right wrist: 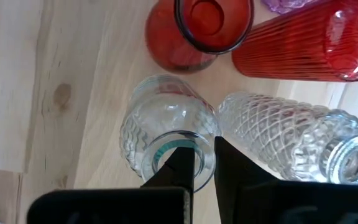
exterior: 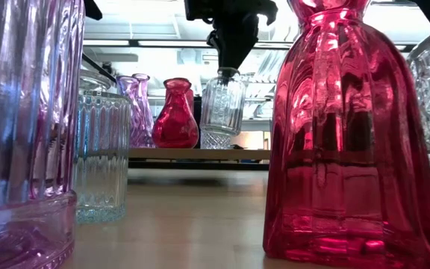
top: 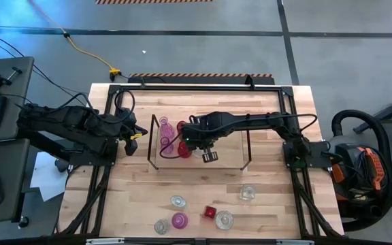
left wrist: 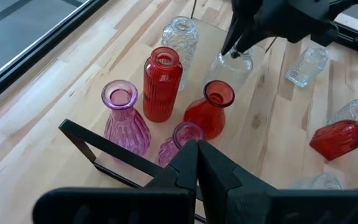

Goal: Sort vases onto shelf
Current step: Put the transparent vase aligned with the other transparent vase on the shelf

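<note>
The shelf [top: 226, 146], a light-wood board between dark wire frames, lies mid-table. Several vases stand on its left half: a pink one [left wrist: 124, 118], a red ribbed one [left wrist: 162, 84], a round red one [left wrist: 211, 115], a small purple one [left wrist: 182, 140] and a clear patterned one [left wrist: 180, 37]. My right gripper [right wrist: 204, 165] hangs over them, shut on a clear ribbed vase [right wrist: 160, 134] beside the patterned one. My left gripper [left wrist: 197, 162] waits shut, just left of the shelf's left frame [top: 155, 143]. My right gripper holds the clear ribbed vase by the rim of its mouth [right wrist: 209, 152]. It comes from above, pointing down, one finger [right wrist: 180, 163] inside the mouth and the other outside. The vase hangs upright below the fingers, its base [exterior: 219, 142] a little above the shelf board.
Several more vases stand on the table near its near edge: clear ones [top: 177, 201] [top: 160, 226] [top: 224, 220] [top: 248, 193], a pink one [top: 180, 220] and a small red one [top: 210, 212]. The shelf's right half is bare board, ending at the right wire frame [top: 248, 146].
</note>
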Controlling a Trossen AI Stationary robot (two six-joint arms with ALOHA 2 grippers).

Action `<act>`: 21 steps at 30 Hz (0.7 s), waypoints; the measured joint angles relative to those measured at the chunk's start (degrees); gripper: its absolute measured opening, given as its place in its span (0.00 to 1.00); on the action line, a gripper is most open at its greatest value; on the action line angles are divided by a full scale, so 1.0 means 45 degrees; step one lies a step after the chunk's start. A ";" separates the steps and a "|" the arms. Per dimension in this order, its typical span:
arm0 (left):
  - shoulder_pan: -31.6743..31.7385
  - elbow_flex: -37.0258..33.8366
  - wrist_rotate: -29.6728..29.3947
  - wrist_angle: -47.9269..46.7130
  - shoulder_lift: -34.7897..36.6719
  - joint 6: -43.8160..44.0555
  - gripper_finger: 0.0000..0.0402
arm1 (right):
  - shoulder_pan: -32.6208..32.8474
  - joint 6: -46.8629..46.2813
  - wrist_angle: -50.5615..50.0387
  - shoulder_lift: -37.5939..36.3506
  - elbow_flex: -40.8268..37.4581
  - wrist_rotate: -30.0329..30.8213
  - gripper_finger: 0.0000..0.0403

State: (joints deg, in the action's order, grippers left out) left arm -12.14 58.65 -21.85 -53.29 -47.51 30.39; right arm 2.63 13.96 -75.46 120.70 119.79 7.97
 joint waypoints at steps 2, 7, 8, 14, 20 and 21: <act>-0.0002 0.0000 0.0010 0.0001 0.0000 0.0000 0.00 | -0.0007 0.0000 0.0003 0.0000 0.0000 -0.0023 0.02; -0.0001 0.0000 0.0063 0.0004 0.0005 0.0000 0.00 | -0.0062 0.0002 0.0119 0.0004 0.0000 -0.0370 0.02; -0.0003 0.0000 0.0065 0.0004 0.0005 0.0000 0.00 | -0.0088 -0.0006 0.0195 0.0040 0.0000 -0.0480 0.02; -0.0005 0.0000 0.0065 -0.0004 0.0005 0.0004 0.00 | -0.0175 -0.0087 0.0296 0.0289 -0.0005 -0.0454 0.02; 0.0000 0.0000 0.0063 -0.0001 0.0010 0.0093 0.00 | -0.0170 -0.0087 0.0151 0.0355 -0.0010 -0.0492 0.02; -0.0005 0.0000 0.0066 -0.0001 0.0010 0.0095 0.00 | -0.0170 -0.0087 0.0159 0.0355 -0.0010 -0.0492 0.02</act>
State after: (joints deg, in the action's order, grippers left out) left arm -12.16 58.65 -21.55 -53.30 -47.46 30.82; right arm 1.87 13.56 -74.74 122.30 119.74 5.76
